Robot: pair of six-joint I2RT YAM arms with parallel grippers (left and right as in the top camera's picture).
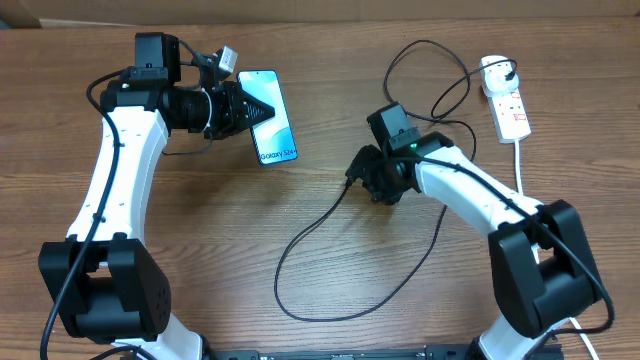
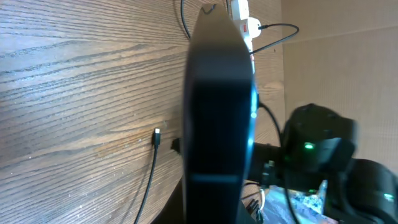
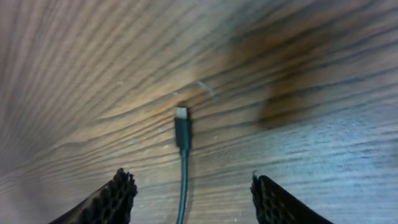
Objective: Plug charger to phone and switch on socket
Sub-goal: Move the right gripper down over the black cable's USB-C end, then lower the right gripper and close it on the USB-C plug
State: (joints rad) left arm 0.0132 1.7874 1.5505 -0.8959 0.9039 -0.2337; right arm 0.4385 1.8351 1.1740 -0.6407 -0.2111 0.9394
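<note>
Charger cable [image 3: 183,163] lies on the table [image 1: 220,250], its tip between the parted fingers of the right gripper [image 3: 194,190], not yet gripped. Left gripper [image 1: 248,108] is clamped on the phone [image 1: 273,137]. Plugging in and the socket [image 1: 510,104] switch remain.

The phone [image 2: 217,112] runs down the middle of the left wrist view, blurred

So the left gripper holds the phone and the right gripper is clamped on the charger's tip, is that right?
Not quite: the right wrist view shows the charger's tip lying free on the table between the right gripper's open fingers. The left gripper does hold the phone.
</note>
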